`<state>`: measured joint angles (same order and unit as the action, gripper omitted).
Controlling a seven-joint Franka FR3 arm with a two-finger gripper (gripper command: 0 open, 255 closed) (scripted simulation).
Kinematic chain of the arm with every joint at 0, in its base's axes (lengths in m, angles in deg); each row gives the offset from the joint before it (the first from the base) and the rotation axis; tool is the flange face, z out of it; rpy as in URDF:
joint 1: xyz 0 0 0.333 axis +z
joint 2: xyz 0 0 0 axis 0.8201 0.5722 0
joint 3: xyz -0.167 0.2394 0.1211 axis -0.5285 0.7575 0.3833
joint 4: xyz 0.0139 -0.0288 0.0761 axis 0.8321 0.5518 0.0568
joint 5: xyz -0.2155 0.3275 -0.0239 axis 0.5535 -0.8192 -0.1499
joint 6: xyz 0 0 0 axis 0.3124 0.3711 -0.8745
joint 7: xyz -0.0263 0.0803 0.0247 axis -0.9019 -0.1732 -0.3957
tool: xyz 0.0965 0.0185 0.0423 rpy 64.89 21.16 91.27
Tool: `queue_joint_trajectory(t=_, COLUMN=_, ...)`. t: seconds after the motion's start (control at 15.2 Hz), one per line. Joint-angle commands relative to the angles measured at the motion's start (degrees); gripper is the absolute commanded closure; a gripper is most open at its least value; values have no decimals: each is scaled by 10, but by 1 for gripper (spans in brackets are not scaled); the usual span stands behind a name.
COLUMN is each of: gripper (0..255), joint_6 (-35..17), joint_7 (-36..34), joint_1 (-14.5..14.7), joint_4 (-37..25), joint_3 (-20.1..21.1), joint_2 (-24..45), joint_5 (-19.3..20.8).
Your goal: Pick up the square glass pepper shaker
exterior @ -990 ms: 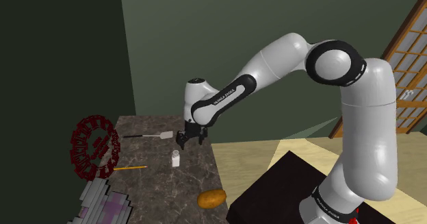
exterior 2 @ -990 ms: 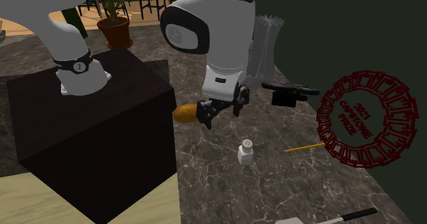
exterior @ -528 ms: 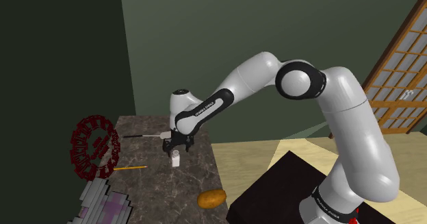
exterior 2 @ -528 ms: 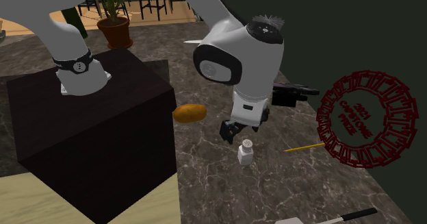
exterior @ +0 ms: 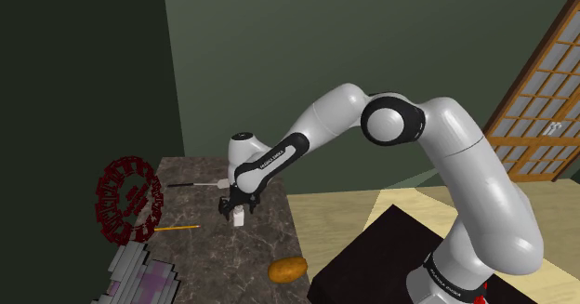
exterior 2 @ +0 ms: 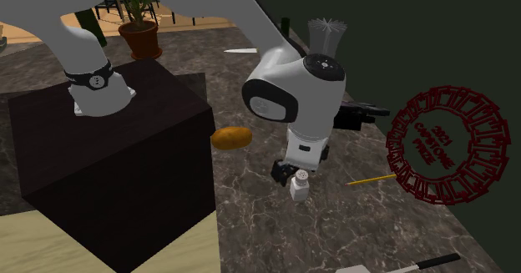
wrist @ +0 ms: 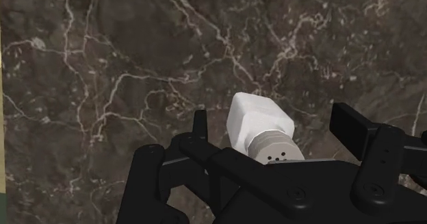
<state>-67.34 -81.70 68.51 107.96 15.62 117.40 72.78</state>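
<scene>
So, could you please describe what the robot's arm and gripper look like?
The arm is made of smooth, rounded white links with dark rings at the joints. A dark forearm band carries small white lettering. The gripper is all black, with two blocky fingers. No loose cables show.

Shoulder and second exterior views face each other across the counter (exterior: 214, 246); wrist view looks closely down.
</scene>
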Motion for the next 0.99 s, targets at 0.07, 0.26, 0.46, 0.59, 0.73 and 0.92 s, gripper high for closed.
queue_joint_trajectory(t=0.07, gripper=255, joint_6=-3, joint_7=0, joint_1=1, joint_4=-2, joint_3=-1, joint_2=5, joint_5=1)
queue_joint_trajectory(t=0.26, gripper=255, joint_6=-3, joint_7=0, joint_1=1, joint_4=-2, joint_3=-1, joint_2=5, joint_5=1)
queue_joint_trajectory(t=0.46, gripper=255, joint_6=-3, joint_7=0, joint_1=1, joint_4=-2, joint_3=-1, joint_2=5, joint_5=1)
queue_joint_trajectory(t=0.59, gripper=255, joint_6=-3, joint_7=0, joint_1=1, joint_4=-2, joint_3=-1, joint_2=5, joint_5=1)
queue_joint_trajectory(t=0.73, gripper=255, joint_6=1, joint_7=0, joint_1=0, joint_4=0, joint_3=0, joint_2=-1, joint_5=0)
queue_joint_trajectory(t=0.92, gripper=255, joint_6=12, joint_7=1, joint_1=-3, joint_4=8, joint_3=3, joint_2=-20, joint_5=-3)
